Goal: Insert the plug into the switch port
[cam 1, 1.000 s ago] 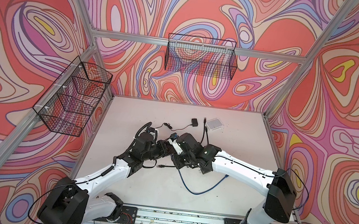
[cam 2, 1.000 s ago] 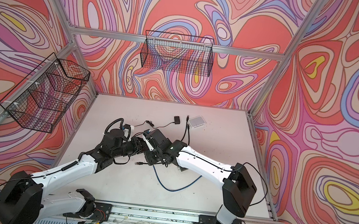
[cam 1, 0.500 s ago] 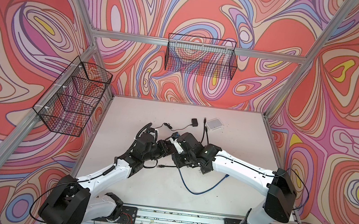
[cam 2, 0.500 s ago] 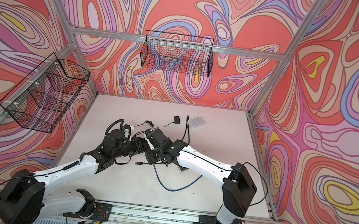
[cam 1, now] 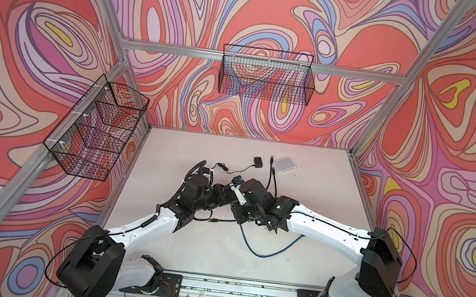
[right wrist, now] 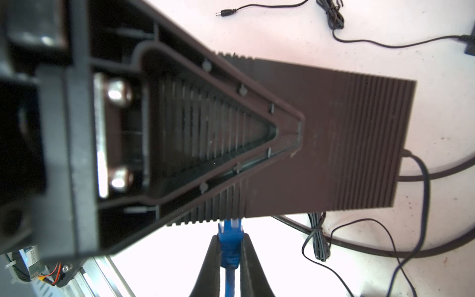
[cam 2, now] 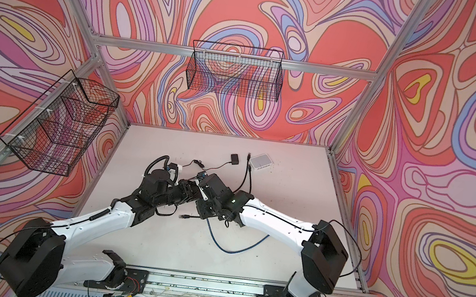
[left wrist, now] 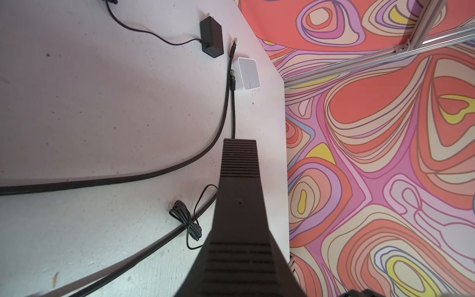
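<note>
Both arms reach low over the surface (cam 1: 187, 242) and meet in the middle. The right gripper (right wrist: 229, 240) pinches the blue plug (right wrist: 228, 250). The left gripper (left wrist: 239, 154) is partly open.

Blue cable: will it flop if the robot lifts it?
Probably floppy: the cable lies in a loose curve on the table. Likely light too, since the right gripper holds it by just its plug. The plug itself looks stiff.
</note>
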`<state>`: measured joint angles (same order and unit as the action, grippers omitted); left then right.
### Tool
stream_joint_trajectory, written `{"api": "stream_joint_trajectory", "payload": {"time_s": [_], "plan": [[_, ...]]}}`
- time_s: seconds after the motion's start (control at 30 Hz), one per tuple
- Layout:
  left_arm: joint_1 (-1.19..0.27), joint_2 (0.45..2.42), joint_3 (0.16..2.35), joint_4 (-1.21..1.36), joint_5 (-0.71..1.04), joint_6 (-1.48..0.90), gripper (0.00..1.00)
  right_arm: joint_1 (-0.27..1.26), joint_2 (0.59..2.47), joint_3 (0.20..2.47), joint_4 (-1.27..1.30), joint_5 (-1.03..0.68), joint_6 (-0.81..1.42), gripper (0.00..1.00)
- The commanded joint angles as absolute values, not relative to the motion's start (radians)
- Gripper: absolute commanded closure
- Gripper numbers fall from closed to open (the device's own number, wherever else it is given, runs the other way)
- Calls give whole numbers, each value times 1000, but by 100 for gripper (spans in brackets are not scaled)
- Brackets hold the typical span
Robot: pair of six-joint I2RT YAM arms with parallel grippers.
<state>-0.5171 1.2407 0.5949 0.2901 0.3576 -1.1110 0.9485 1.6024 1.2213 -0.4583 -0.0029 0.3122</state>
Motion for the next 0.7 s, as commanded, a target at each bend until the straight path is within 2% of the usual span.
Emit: {"api": "stream_joint_trajectory", "payload": {"time_s": [0.0, 0.07, 0.37, 0.53, 0.67], "plan": [[-638, 1258, 590, 207, 704, -1144, 100, 936, 1584, 1279, 131, 48, 315, 95], [-638, 1255, 591, 209, 703, -1145, 100, 937, 1590, 1271, 140, 55, 324, 91], [-638, 1259, 580, 235, 693, -1160, 100, 936, 1583, 1237, 112, 109, 335, 85], [-638, 1265, 578, 247, 694, -1164, 100, 936, 1573, 1216, 117, 139, 345, 77], [-638, 1267, 579, 245, 691, -1163, 100, 936, 1588, 1231, 107, 122, 341, 80]]}}
